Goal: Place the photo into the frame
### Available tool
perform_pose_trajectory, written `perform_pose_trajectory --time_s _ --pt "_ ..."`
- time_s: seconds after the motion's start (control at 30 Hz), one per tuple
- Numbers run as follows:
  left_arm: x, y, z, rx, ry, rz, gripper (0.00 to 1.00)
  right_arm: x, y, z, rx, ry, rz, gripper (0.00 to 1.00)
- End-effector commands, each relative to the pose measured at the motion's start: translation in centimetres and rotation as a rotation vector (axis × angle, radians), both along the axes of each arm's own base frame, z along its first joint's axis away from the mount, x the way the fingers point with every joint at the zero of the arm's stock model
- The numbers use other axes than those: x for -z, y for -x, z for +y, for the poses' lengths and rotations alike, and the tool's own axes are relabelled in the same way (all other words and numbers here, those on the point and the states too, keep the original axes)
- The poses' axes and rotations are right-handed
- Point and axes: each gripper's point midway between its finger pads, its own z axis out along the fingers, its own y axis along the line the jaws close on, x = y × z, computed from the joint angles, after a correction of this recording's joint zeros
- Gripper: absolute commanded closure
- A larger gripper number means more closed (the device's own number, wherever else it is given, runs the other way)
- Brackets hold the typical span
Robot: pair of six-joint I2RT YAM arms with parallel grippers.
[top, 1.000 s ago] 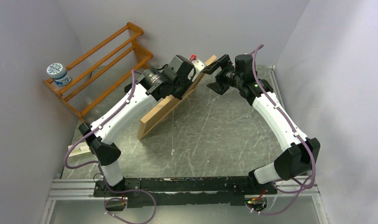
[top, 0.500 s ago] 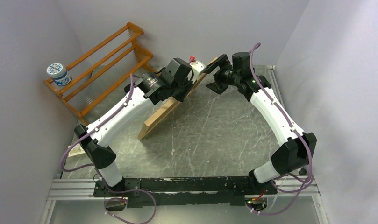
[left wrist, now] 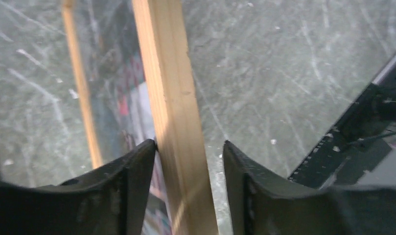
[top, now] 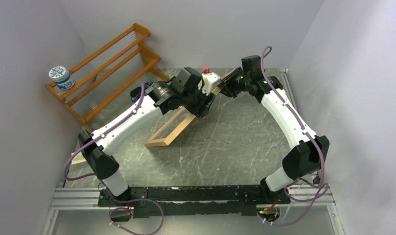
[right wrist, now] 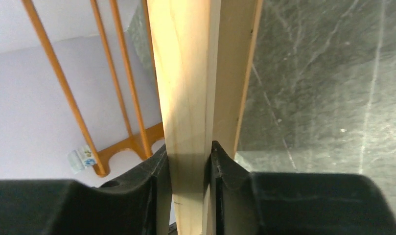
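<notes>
Just beside the rack [top: 140, 31], the stiff, seemingly light frame [top: 157, 143] is being pinched on its wooden rail by the right gripper [right wrist: 188, 147]. The left gripper [left wrist: 188, 143] is being held slack around it, jaws apart.

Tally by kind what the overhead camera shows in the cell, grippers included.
Picture frame, light wood: 1
Slatted rack, orange-brown: 1
Tub, blue and white, on the rack: 1
Grippers: 2, left gripper and right gripper
Total: 5
</notes>
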Motion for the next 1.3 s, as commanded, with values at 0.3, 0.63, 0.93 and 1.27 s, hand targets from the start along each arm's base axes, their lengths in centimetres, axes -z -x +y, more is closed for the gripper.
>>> perform_pose_trajectory --time_s 0.3,0.63,0.93,1.27 --pt "-9.1 4.8 -3.7 0.233 0.415 -0.033 0.18 2.2 1.0 -6.5 -0.042 0.011 -0.136 0.91" --pt "-4.7 -2.9 1.1 -0.193 0.219 -0.037 0.16 11.2 4.2 -12.5 -0.122 0.026 -0.176 0.82" --pt "1.7 -6.0 4.3 -0.236 0.242 0.154 0.17 14.6 4.9 -12.4 -0.132 -0.059 -0.277 0.58" --pt "10.7 -9.9 9.1 -0.373 0.22 0.373 0.21 19.2 4.5 -13.8 -0.02 -0.029 -0.187 0.24"
